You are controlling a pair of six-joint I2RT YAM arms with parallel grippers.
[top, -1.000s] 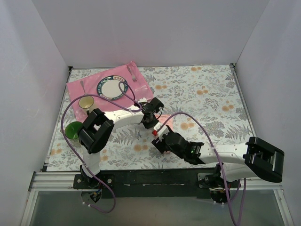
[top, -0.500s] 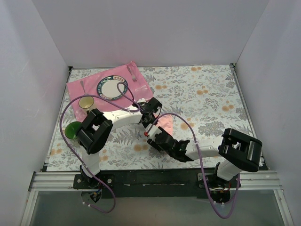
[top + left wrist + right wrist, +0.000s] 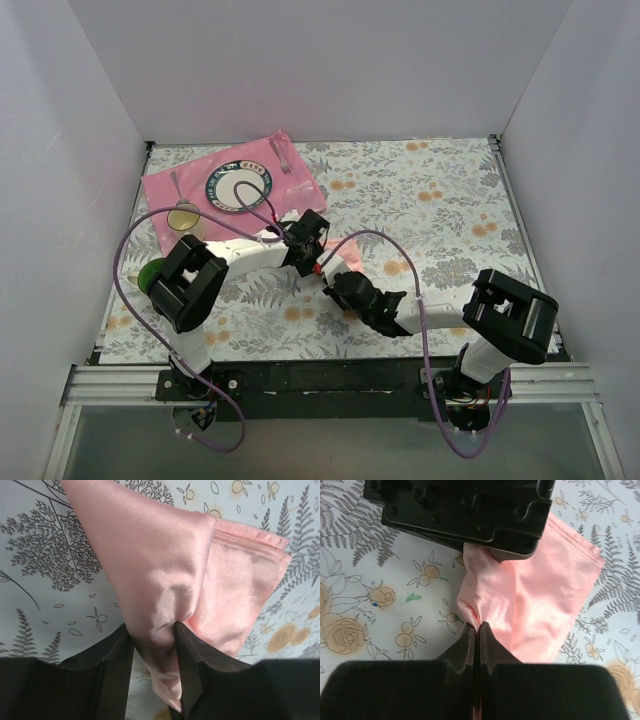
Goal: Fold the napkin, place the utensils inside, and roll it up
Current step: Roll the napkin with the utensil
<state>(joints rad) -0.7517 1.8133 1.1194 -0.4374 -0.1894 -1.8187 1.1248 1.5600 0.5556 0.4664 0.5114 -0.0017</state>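
Right tool (image 3: 476,628) moved in, now clamped on napkin (image 3: 540,595) edge, left tool (image 3: 152,632) releasing its fold, bare floral table (image 3: 55,610) around

Centre blocked: left claw (image 3: 155,647) and right claw (image 3: 477,630) nose to nose, right one pinching napkin (image 3: 165,555), left one opening, no gap between. Cables (image 3: 375,238) arch over both arms. Back-left crowded: mat (image 3: 160,192) carrying plate (image 3: 238,187), spoon (image 3: 177,183), fork (image 3: 283,158); cup (image 3: 183,218) and green cup (image 3: 150,276) along left edge. Right half of bench (image 3: 450,210) open. Walls (image 3: 320,70) on three sides.
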